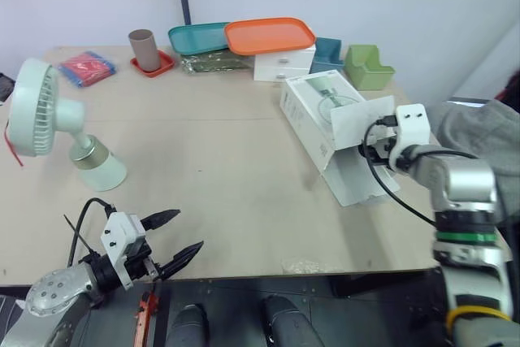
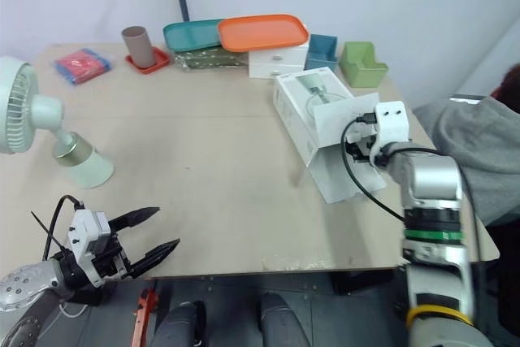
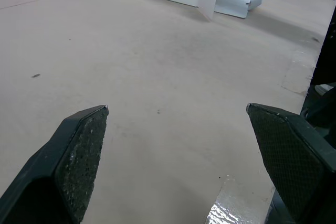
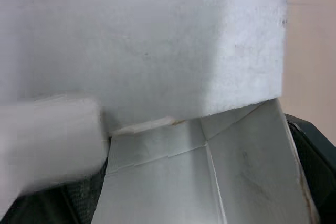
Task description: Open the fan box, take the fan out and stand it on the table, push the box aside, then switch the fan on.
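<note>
The right hand (image 1: 375, 150) sat at the box (image 1: 313, 107), fingers spread astride its flap (image 1: 357, 123). Push low and steadily, away from the fan (image 1: 36, 107). The left hand (image 1: 188, 232) hung open.

Wide bare table (image 1: 219, 176) across frame centre, passable. Fan (image 1: 36, 107) blocking left edge; open box (image 1: 317, 107) blocking centre right. Trays (image 1: 268, 36), cup (image 1: 145, 49), bins (image 1: 367, 67) crowding top.
</note>
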Robot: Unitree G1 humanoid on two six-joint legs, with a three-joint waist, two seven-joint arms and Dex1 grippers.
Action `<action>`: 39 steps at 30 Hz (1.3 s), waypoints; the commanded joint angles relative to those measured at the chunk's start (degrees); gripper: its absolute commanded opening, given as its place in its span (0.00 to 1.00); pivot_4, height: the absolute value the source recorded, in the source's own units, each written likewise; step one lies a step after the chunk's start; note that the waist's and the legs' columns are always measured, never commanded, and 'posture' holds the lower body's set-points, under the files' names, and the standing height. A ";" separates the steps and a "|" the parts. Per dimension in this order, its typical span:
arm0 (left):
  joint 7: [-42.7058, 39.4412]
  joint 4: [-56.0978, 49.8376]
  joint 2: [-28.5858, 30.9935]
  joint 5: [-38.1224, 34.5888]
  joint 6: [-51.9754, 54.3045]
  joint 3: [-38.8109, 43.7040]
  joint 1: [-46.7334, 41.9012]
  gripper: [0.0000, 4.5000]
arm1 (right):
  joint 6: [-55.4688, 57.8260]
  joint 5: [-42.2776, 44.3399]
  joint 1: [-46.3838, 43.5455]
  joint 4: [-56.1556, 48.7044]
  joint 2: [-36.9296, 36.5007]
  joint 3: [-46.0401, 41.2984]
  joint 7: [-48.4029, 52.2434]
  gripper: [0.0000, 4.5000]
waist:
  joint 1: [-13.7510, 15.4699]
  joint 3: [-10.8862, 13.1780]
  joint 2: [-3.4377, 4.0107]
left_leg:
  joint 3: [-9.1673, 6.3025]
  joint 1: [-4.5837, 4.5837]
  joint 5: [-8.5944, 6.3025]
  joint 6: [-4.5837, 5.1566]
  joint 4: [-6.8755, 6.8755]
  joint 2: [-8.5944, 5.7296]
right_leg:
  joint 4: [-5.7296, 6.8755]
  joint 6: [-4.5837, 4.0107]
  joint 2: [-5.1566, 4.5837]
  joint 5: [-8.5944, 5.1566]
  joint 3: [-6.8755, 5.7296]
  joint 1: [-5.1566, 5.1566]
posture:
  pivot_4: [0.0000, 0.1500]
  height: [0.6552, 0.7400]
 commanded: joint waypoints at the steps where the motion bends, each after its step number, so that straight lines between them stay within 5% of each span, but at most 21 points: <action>1: -0.66 -0.61 0.55 -0.43 -0.33 0.09 0.53 1.00 | -6.60 3.67 5.12 -9.98 -11.98 3.59 17.43 0.99 | 0.10 0.01 0.11 | -0.03 -0.03 -0.02 0.04 -0.02 -0.06 | 0.00 0.01 -0.03 -0.12 0.01 0.01 | 1.00 1.00; 9: -0.91 0.82 0.70 -0.28 -0.49 -0.51 -1.02 1.00 | -20.64 6.85 7.53 -14.86 -19.71 -0.79 28.10 0.99 | -0.07 0.02 0.15 | 0.03 0.16 -0.07 0.12 0.09 -0.05 | 0.00 -0.01 0.00 -0.06 0.09 0.12 | 1.00 1.00; 13: 0.49 0.88 0.01 0.14 -1.81 0.74 -2.26 1.00 | -24.32 19.51 6.84 -24.84 -13.18 -2.93 35.50 0.99 | -0.10 0.02 0.15 | 0.01 0.23 -0.07 0.12 0.06 -0.03 | 0.01 0.00 0.07 -0.03 0.12 0.15 | 1.00 1.00; 18: 3.89 0.60 -1.75 3.24 -5.69 2.06 -2.48 1.00 | -25.73 25.33 4.59 -27.94 -5.87 0.95 37.82 0.99 | 0.02 0.02 0.14 | -0.03 0.24 -0.07 0.12 0.12 -0.03 | 0.01 0.04 0.06 -0.02 0.11 0.24 | 1.00 1.00; 27: 20.24 -14.26 -12.34 10.14 -10.61 11.08 9.58 1.00 | -35.61 17.30 -3.60 -9.08 4.60 14.11 42.38 0.99 | -0.09 -0.03 0.03 | 0.10 0.23 -0.08 0.12 0.19 0.02 | -0.03 -0.04 0.00 0.10 0.12 0.21 | 1.00 1.00; 39: 37.22 -23.27 -17.71 12.53 -5.26 19.94 4.08 1.00 | -43.87 12.48 -9.22 4.34 10.53 18.33 48.63 0.99 | -0.03 -0.02 0.03 | 0.04 0.21 -0.02 0.14 0.29 -0.02 | -0.01 0.04 0.02 0.16 0.10 0.28 | 1.00 1.00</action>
